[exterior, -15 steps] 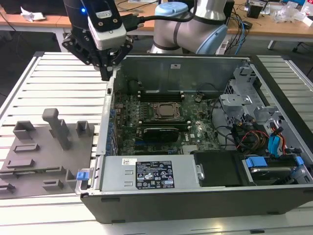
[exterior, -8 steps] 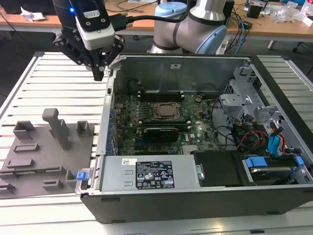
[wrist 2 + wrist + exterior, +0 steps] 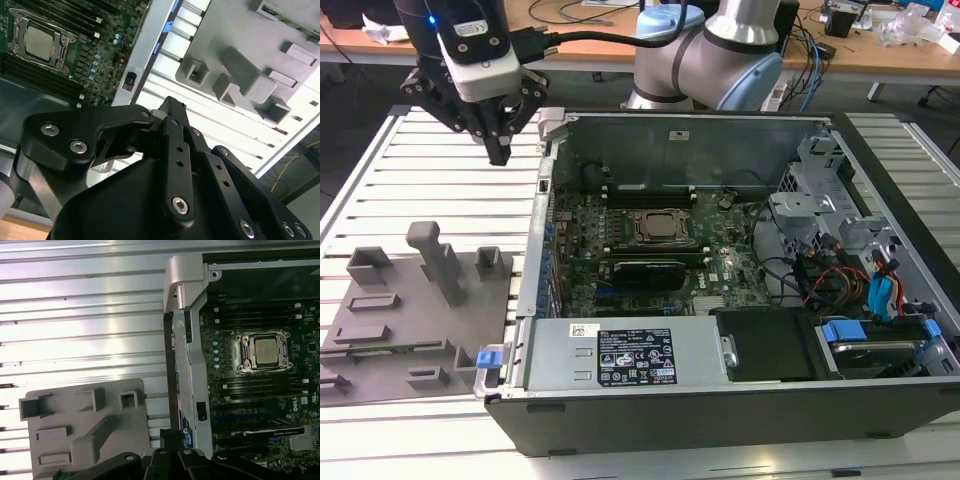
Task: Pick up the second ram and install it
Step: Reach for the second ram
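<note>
Above the slatted table (image 3: 380, 170), beside the open computer case (image 3: 720, 140), the gripper (image 3: 500, 150) is hovering with jaws closed and empty, the pick-up apparently pending, while the second ram (image 3: 59, 473) is perhaps showing as a green sliver at the grey tray's (image 3: 65, 415) edge, demanding opened, aligned jaws.

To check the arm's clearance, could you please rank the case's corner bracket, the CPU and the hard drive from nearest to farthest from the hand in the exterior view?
1. The corner bracket: just beside the hand, on the exterior view's left.
2. The CPU: mid-case, on the motherboard.
3. The hard drive: far across, at the exterior view's lower right.
</note>
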You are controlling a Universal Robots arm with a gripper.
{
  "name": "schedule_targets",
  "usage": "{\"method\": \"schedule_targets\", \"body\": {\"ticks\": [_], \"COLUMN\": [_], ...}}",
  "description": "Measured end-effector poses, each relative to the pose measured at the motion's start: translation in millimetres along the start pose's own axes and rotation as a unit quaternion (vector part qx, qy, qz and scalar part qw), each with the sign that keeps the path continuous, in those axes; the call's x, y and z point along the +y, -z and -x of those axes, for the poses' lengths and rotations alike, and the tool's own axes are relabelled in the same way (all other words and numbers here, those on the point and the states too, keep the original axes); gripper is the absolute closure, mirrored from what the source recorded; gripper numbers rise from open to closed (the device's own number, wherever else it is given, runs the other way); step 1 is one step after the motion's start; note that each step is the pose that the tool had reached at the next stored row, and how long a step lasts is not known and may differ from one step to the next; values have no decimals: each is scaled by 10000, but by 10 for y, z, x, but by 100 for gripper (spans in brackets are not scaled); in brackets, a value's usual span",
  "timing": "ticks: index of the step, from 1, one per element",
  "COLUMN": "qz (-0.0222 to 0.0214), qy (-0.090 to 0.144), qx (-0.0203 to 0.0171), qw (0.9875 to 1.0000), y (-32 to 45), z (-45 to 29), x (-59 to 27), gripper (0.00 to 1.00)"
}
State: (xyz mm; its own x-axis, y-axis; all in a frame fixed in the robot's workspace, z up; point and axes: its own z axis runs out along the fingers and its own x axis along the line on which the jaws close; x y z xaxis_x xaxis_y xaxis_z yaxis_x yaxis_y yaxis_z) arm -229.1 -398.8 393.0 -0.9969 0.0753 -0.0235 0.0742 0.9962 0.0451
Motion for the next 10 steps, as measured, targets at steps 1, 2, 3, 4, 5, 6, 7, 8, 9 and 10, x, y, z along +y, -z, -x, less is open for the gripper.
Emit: {"method": "schedule_targets", "body": {"ticks": [1,2,3,4,5,6,7,8,9,10], "qz": [0,0,0,0,0,0,0,0,0,0], "qy": [0,0,0,0,0,0,0,0,0,0], "qx": [0,0,0,0,0,0,0,0,0,0], "qw": [10000,10000,10000,10000,10000,10000,10000,10000,10000,10000], "y": [0,1,1,1,2,2,2,2,2,3], "z": [-37,-65,-84,-113,-147,-166,-180,-210,-235,-250], "x": [-3,-5,-6,-9,-11,-13,-14,-16,-18,-19], "gripper": [89,89,89,89,89,89,89,89,89,89]}}
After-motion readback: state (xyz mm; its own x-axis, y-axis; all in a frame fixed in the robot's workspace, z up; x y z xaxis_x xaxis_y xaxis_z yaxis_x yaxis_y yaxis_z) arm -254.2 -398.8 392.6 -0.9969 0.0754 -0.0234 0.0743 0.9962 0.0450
